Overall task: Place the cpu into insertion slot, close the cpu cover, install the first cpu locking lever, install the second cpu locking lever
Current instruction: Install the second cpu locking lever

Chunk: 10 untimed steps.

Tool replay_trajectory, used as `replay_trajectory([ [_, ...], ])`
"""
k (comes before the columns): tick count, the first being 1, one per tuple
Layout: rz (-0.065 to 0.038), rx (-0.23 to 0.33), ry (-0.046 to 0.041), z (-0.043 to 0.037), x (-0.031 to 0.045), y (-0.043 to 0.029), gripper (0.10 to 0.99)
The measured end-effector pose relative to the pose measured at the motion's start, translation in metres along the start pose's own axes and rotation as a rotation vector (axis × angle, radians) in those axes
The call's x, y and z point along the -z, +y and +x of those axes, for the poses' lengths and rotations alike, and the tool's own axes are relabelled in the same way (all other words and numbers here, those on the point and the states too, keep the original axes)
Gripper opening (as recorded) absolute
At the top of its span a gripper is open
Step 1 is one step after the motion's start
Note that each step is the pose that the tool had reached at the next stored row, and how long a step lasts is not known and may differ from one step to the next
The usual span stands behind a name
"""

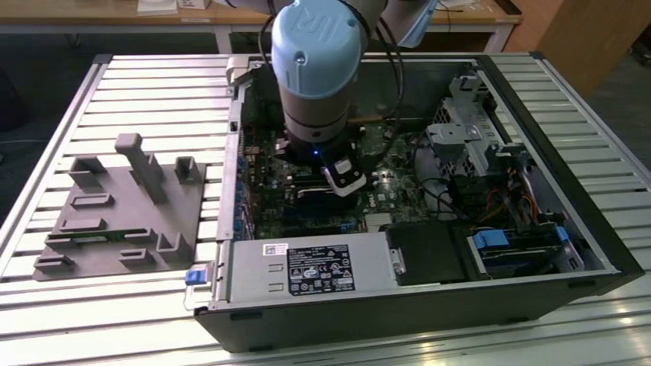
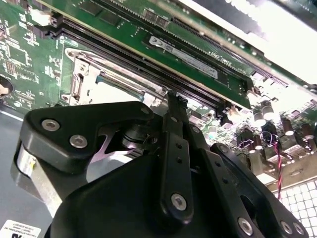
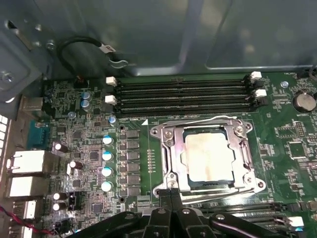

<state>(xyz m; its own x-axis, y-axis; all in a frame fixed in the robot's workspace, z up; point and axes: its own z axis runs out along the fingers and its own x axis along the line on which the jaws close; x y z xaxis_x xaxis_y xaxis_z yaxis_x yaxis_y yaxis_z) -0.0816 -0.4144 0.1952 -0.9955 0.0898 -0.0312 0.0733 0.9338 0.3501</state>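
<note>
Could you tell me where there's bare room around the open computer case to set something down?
The slatted table is bare beyond the grey fixture block and in front of the computer case. Inside the case it's crowded: the arm hangs over the motherboard, with cables and drive bays alongside.

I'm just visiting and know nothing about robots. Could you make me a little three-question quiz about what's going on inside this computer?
1. True or false: the cpu lies in the insertion slot.
2. The cpu cover is: A) lying flat around the cpu; B) standing upright; C) lying outside the computer case.
3. Fill in: in the first wrist view, the gripper sits by the cover's edge with its fingertips ____ (open or shut).

Key: 1 true; 2 A; 3 shut.
</note>
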Motion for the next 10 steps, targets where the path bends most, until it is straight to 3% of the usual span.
replay_trajectory([
  [4,-0.007,0.0,0.0005,0.0011,-0.0019,0.0008,0.106],
  [10,-0.007,-0.001,0.0004,0.0015,-0.0044,0.0019,0.106],
])
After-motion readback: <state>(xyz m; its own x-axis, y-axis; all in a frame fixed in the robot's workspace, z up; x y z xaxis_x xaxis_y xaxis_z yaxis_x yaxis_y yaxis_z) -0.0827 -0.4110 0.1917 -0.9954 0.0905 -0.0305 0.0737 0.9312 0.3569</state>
